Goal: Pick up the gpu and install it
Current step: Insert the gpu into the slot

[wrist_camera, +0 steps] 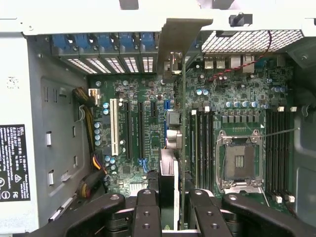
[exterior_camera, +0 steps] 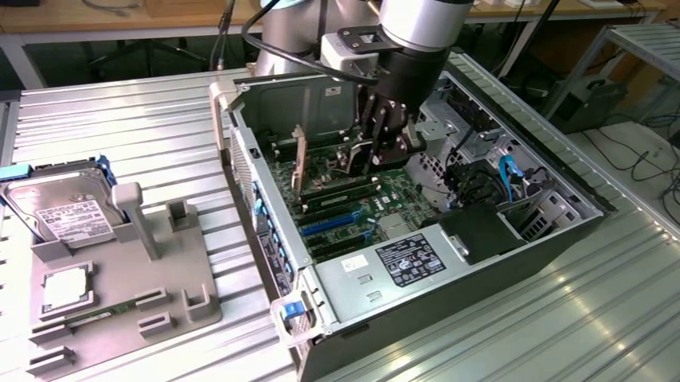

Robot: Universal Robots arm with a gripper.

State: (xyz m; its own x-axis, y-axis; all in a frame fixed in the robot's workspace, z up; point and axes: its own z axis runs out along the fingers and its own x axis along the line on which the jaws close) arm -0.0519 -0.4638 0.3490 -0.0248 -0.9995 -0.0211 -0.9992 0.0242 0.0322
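Note:
My gripper (exterior_camera: 380, 155) reaches down into the open computer case (exterior_camera: 563, 187), over the green motherboard (exterior_camera: 399, 195). It is shut on the gpu (exterior_camera: 338, 189), a thin dark card held on edge. The gpu's pale metal bracket (exterior_camera: 301, 159) points toward the case's rear wall. In the wrist view the gpu (wrist_camera: 183, 123) appears edge-on, running between my two fingers (wrist_camera: 146, 212). There the bracket (wrist_camera: 174, 44) is held up clear of the row of rear slot openings. The card's lower edge stands over the expansion slots (wrist_camera: 140, 131); it is not seated in one.
A grey fixture plate (exterior_camera: 159, 286) lies at the exterior view's left, carrying a silver hard drive (exterior_camera: 66, 208), a processor (exterior_camera: 66, 288) and a green memory stick (exterior_camera: 101, 310). Inside the case are the power supply (exterior_camera: 409, 259), cables (exterior_camera: 505, 179) and the processor socket (wrist_camera: 239, 160).

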